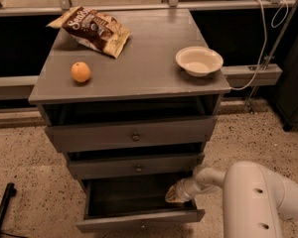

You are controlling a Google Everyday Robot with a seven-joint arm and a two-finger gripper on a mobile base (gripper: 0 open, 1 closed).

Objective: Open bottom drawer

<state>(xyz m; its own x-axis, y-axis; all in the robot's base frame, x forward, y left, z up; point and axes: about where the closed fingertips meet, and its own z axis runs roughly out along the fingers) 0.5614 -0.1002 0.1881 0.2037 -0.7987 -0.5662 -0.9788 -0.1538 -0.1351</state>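
Observation:
The grey cabinet has three drawers. The bottom drawer [139, 221] is pulled out toward me, and its dark inside shows; its knob shows just below the front panel's top edge. The middle drawer [136, 166] and the top drawer [131, 134] stand slightly out. My gripper [173, 196] reaches from the white arm [258, 197] at the lower right into the right side of the open bottom drawer, just behind its front panel.
On the cabinet top [139, 63] lie a chip bag [94, 29], an orange [80, 72] and a white bowl [199, 60]. A cable [260, 43] hangs at the right. A dark pole foot [2, 209] stands on the speckled floor at the lower left.

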